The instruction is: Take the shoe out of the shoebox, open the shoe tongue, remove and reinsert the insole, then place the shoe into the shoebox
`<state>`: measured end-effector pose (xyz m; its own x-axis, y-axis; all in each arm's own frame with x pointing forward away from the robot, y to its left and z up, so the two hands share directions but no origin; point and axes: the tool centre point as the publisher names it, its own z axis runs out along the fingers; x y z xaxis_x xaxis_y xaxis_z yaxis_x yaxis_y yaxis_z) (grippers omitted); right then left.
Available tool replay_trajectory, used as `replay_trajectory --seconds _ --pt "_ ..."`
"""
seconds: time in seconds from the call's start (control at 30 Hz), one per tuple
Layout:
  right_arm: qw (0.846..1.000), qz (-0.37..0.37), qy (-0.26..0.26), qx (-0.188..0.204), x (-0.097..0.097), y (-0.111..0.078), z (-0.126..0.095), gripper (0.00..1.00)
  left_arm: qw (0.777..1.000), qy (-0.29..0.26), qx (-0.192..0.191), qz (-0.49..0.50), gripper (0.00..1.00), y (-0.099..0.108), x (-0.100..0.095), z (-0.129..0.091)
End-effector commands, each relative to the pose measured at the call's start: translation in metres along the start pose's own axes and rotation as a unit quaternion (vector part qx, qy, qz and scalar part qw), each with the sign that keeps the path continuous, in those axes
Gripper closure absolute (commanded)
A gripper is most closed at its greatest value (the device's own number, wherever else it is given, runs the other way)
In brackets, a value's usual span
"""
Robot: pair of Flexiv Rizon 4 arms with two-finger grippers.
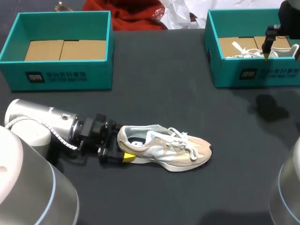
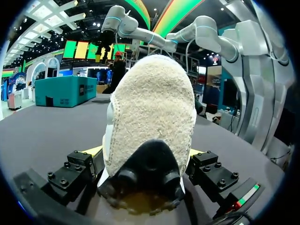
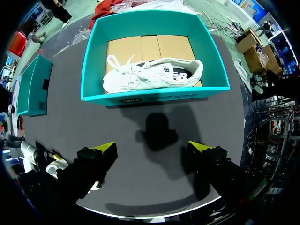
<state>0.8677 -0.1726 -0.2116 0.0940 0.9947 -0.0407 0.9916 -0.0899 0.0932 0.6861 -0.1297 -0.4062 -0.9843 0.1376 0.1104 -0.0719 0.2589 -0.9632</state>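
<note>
The left gripper (image 1: 123, 149) is clamped on the heel of the beige shoe (image 1: 168, 150). The right gripper (image 3: 153, 147) hangs well apart from the shoe, past its toe end, fingers spread wide and empty.

There are two teal shoeboxes: the left shoebox (image 1: 61, 77) stands beyond the beige shoe (image 1: 164, 149) to its left, and the right shoebox (image 1: 253, 75) beyond it to its right. There are two shoes, the beige shoe and a white shoe (image 1: 253, 52) lying inside the right shoebox. There are two grippers, the left gripper (image 1: 123, 152) at the beige shoe's heel and the right gripper (image 1: 267, 54) well apart from it, over the right shoebox.
</note>
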Motion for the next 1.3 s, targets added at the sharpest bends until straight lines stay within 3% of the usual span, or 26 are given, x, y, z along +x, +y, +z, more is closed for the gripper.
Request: replay_trajectory --seconds 0.03,0.2,0.23,0.27,0.3,0.83,1.3 --pt "1.000 0.000 0.000 -0.001 0.000 -0.001 0.000 0.00 1.000 -0.002 -0.001 0.003 0.00 -0.002 0.000 0.008" --pt "1.000 0.000 0.000 -0.001 0.000 -0.001 0.000 0.00 1.000 -0.006 -0.005 0.001 0.00 -0.001 -0.002 0.013" --pt "1.000 0.000 0.000 -0.001 0.000 -0.001 0.000 0.00 1.000 -0.007 -0.005 -0.001 0.17 0.000 -0.002 0.013" --pt "1.000 0.000 0.000 -0.001 0.000 -0.001 0.000 0.00 1.000 -0.008 -0.005 -0.002 0.64 0.000 -0.003 0.013" --pt "1.000 0.000 0.000 -0.001 0.000 -0.001 0.000 0.00 1.000 -0.008 -0.005 -0.003 1.00 0.001 -0.003 0.013" --pt "1.000 0.000 0.000 -0.001 0.000 -0.001 0.000 0.00 0.999 -0.047 -0.005 -0.004 1.00 0.004 0.002 0.001" --pt "1.000 0.000 0.000 -0.001 0.000 -0.001 0.000 0.00 0.999 -0.047 -0.007 -0.007 1.00 0.007 0.002 0.000"
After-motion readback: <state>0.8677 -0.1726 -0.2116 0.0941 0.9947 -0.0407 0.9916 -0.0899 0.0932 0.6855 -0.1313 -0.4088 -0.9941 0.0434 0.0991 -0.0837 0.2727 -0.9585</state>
